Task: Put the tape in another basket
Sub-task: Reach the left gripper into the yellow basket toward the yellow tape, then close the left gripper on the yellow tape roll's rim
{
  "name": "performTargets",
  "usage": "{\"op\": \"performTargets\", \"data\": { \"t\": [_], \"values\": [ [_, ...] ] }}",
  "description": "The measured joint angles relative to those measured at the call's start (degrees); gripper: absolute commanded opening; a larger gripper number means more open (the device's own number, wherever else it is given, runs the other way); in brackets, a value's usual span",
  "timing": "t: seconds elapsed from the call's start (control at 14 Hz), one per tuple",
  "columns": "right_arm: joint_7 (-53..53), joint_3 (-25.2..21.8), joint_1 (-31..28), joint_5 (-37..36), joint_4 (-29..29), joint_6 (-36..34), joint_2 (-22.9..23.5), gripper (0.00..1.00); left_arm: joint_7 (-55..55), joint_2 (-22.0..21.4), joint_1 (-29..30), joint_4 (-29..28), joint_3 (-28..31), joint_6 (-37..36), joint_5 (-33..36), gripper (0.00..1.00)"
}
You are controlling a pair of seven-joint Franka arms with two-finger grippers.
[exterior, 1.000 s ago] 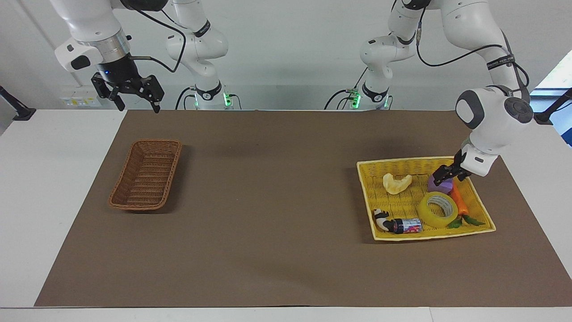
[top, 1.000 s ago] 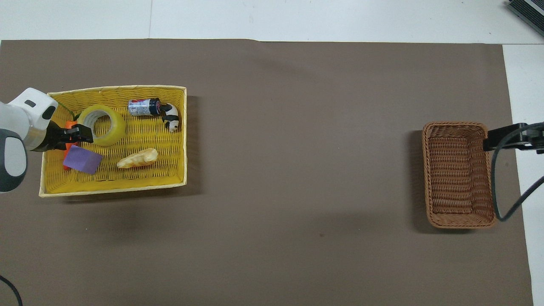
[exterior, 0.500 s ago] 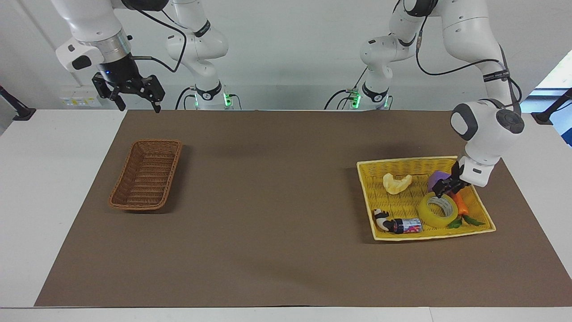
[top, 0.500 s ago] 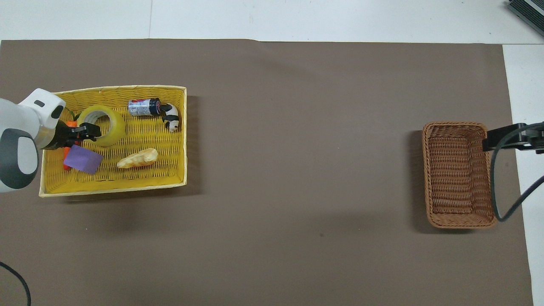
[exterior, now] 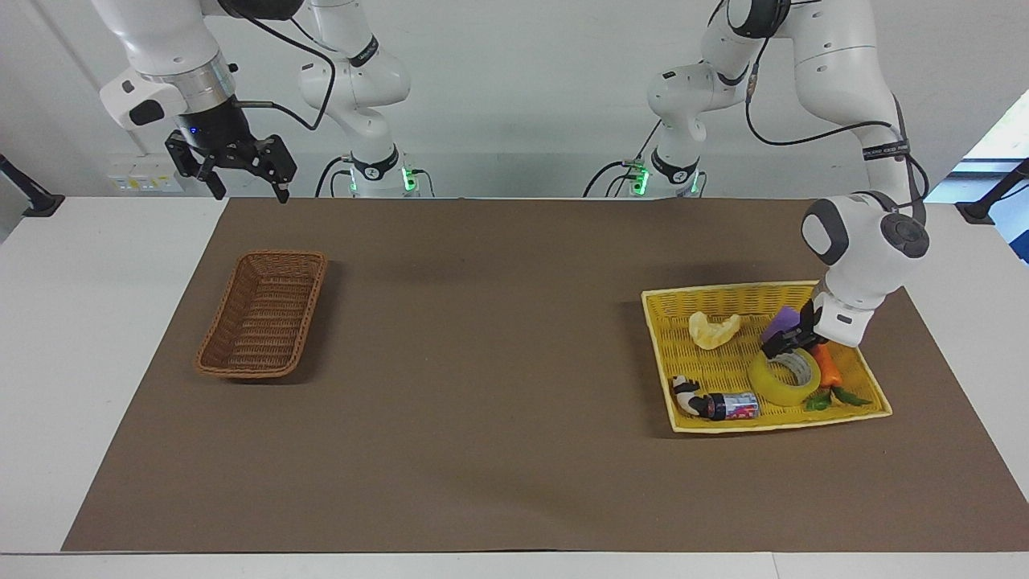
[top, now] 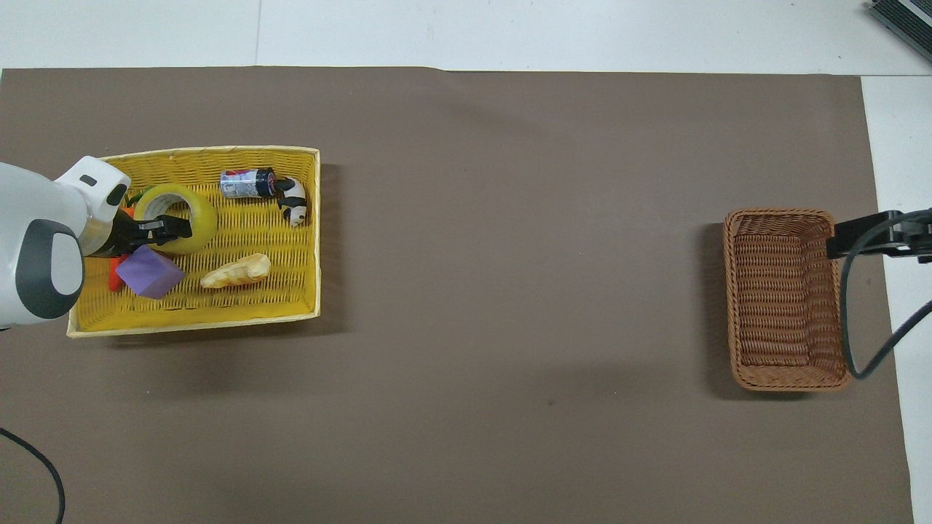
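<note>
Left gripper (exterior: 781, 346): at wide translucent-yellow tape roll (exterior: 784, 379) in yellow woven basket (exterior: 727, 293), fingers straddling rim at roll's 12 o'clock; grip unconfirmed. Advice: seat deep, squeeze before lift. Right gripper (exterior: 241, 173): wide open, waiting over table edge near oblong brown wicker basket (exterior: 261, 314).

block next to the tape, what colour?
Purple block, beside the tape; clearest in the overhead view.

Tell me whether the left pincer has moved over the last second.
Yes. The left pincer has moved slightly further onto the tape, away from the yellow basket's robot-side rim.
</note>
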Motion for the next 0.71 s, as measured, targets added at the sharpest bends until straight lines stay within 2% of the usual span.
{"op": "performTargets", "data": {
  "t": [0.21, 0.43, 0.71],
  "values": [
    [0.0, 0.0, 0.0, 0.0, 0.0, 0.0, 0.0, 1.0, 0.0, 0.0, 0.0, 0.8, 0.1, -0.9, 0.0, 0.49],
    [0.0, 0.0, 0.0, 0.0, 0.0, 0.0, 0.0, 1.0, 0.0, 0.0, 0.0, 2.7, 0.3, -1.8, 0.0, 0.56],
    [0.0, 0.0, 0.0, 0.0, 0.0, 0.0, 0.0, 1.0, 0.0, 0.0, 0.0, 3.6, 0.2, -1.8, 0.0, 0.56]
  ]
}}
